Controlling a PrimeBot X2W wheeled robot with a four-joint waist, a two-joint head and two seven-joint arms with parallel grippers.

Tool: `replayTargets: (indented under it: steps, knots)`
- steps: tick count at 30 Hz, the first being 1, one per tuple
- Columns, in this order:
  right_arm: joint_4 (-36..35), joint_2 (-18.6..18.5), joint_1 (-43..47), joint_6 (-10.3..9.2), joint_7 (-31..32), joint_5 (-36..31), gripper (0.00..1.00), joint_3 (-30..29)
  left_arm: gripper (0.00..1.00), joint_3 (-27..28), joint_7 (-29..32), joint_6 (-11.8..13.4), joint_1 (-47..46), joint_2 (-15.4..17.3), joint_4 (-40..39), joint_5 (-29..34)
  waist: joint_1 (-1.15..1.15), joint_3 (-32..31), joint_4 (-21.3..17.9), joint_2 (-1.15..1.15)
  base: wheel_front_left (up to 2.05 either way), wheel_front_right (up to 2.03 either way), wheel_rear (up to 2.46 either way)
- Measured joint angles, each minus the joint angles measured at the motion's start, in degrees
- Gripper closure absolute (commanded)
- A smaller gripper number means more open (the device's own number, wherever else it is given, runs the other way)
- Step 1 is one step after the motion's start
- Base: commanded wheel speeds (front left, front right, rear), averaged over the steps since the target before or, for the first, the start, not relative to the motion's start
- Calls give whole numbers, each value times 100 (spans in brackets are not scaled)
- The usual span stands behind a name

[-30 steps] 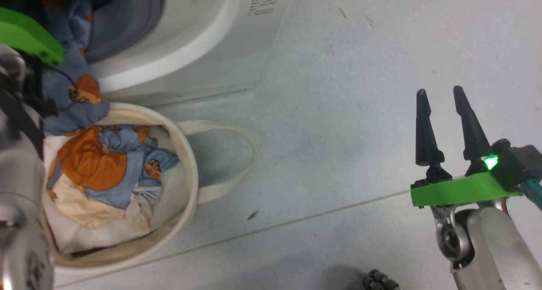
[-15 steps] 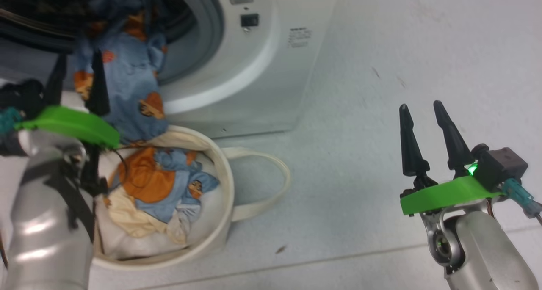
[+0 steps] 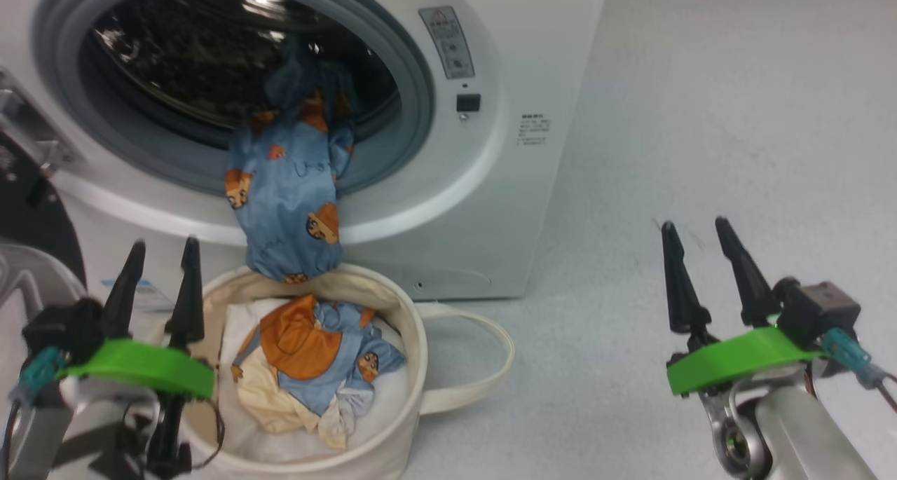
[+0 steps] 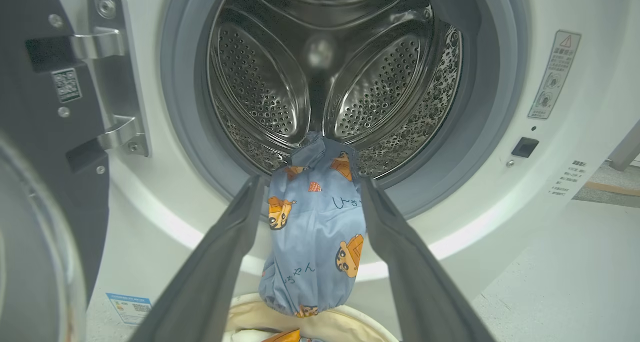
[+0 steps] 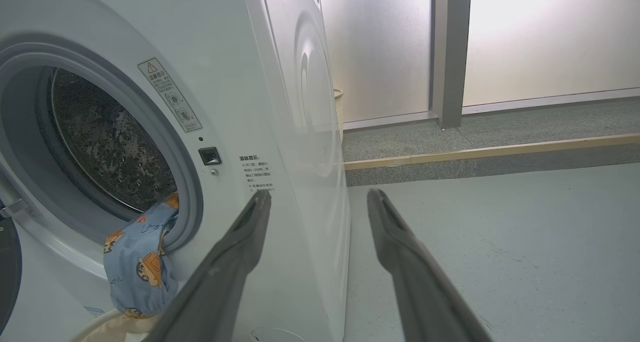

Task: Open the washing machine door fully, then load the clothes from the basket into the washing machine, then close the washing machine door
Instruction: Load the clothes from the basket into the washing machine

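Note:
The washing machine [image 3: 504, 59] stands with its drum [image 4: 280, 82] exposed; the washing machine door [image 4: 30, 157] is swung open at the left. One light blue garment [image 3: 291, 200] with orange prints hangs out of the drum over the grey gasket, its lower end reaching the basket [image 3: 413, 340]. More clothes [image 3: 308, 361] lie inside the basket on white padding. My left gripper [image 3: 161, 245] is open beside the basket's left rim, apart from the hanging garment [image 4: 315, 242], which shows beyond its fingers. My right gripper [image 3: 694, 225] hangs open and empty over the floor to the right.
One loop handle [image 3: 483, 354] of the basket lies on the floor toward the right. A small blue label sticker [image 4: 127, 304] sits low on the machine's front. A wooden strip [image 5: 490, 152] and a frosted wall [image 5: 540, 37] lie behind the machine. Grey floor spreads to the right.
The head camera has tilted up toward the drum. My left gripper has drawn back and up from the blue garment, which stays hanging from the drum. The right gripper has risen a little and turned.

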Motion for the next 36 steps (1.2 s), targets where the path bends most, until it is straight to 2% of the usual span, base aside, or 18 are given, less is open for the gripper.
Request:
replayTargets:
  steps: [12,36]
  knots:
    - [53,-74,197,0,0,100,0,60,0,148,1,0,677,-118,-336,79,1,-444,195,0,0,0,0]
    - [90,-146,203,0,0,149,0,157,0,143,1,0,703,-164,-341,80,1,-506,132,0,0,0,0]
